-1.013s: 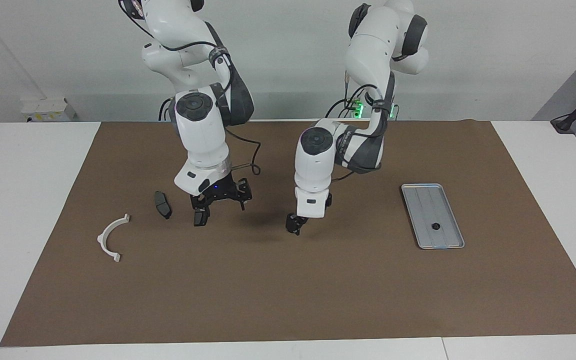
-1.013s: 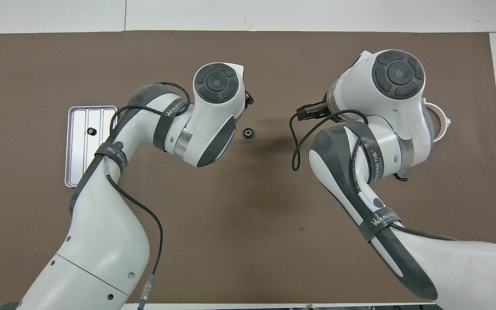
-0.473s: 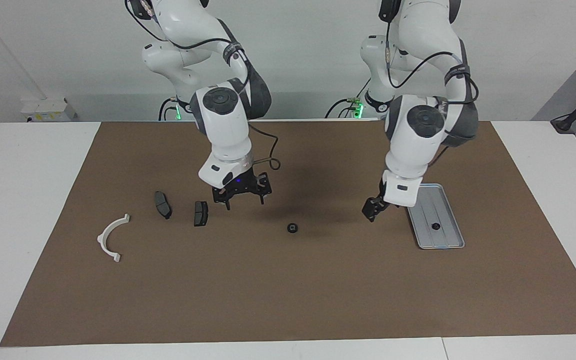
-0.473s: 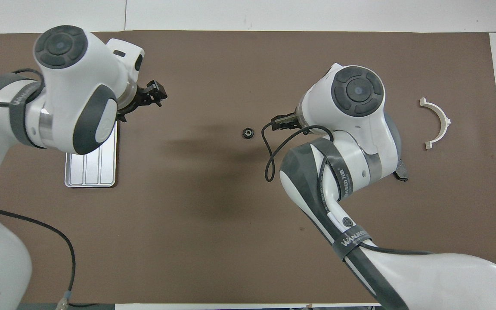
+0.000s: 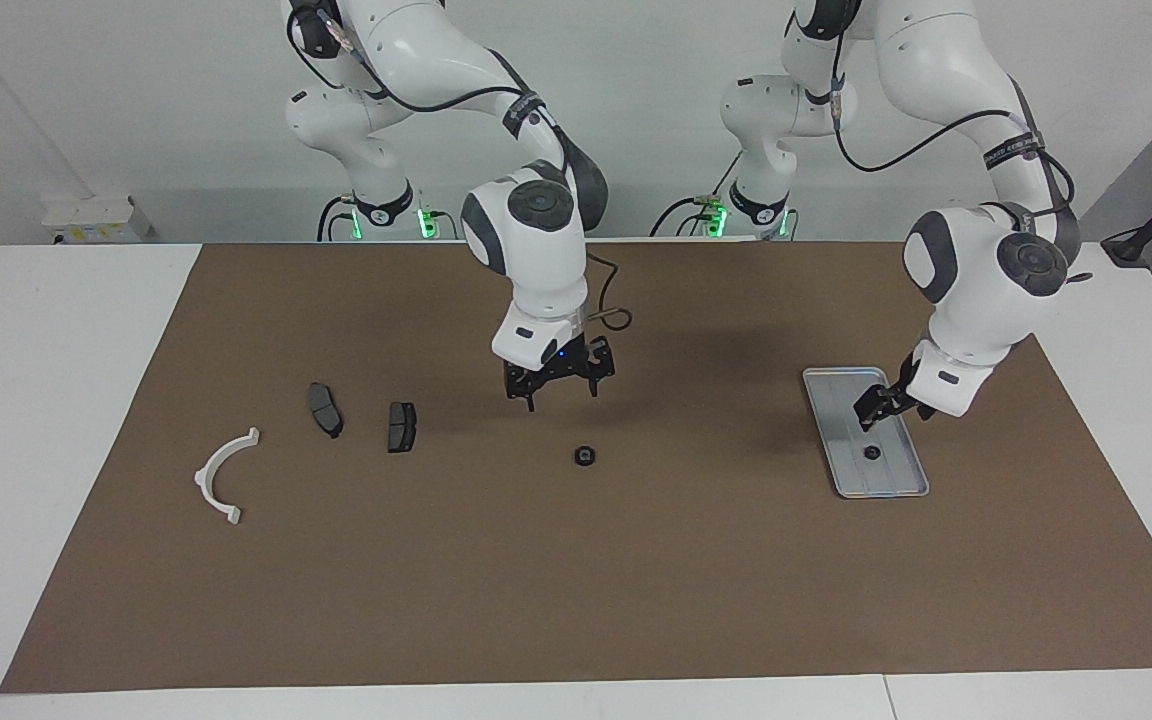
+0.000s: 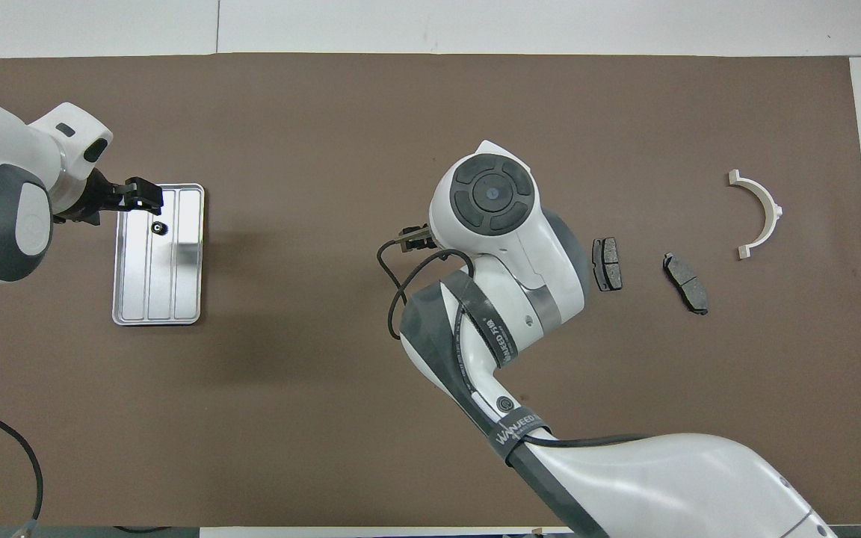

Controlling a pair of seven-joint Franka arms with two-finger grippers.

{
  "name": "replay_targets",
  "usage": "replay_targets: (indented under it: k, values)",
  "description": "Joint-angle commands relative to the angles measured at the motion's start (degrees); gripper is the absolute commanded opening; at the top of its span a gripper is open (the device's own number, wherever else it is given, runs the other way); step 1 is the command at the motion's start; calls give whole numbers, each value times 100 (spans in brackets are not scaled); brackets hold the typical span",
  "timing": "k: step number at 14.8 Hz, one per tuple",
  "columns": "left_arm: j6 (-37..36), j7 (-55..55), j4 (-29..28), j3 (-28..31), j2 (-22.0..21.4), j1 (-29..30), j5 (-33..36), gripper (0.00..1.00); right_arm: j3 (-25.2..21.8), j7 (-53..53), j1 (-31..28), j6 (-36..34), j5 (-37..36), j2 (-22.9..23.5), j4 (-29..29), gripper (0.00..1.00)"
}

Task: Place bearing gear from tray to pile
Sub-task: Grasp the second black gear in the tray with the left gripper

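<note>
One bearing gear now lies on the brown mat mid-table, where our left gripper left it a second ago. A second gear waits in the tray; the left gripper has swung back over it, fingers apart and empty. Our right gripper, released, has moved from the brake pads toward the mid-table gear, presumably to carry it to the pile.

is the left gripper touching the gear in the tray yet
Apart. The facing view shows the left gripper hanging above the gear, bare tray floor between them.
</note>
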Motion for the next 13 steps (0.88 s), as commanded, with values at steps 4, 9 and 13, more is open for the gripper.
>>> replay_targets:
  k: [4, 9, 13]
  values:
    - [876, 201, -580, -64, 35, 182, -21, 72, -20, 7, -120, -115, 140, 1086, 1063, 97]
    - [1711, 149, -932, -64, 273, 121, -496, 68, -3, -213, -156, -677, 122, 1139, 1195, 97]
    - [1870, 166, -932, -64, 396, 147, -496, 64, 94, -213, -156, -1030, 122, 1148, 1319, 97]
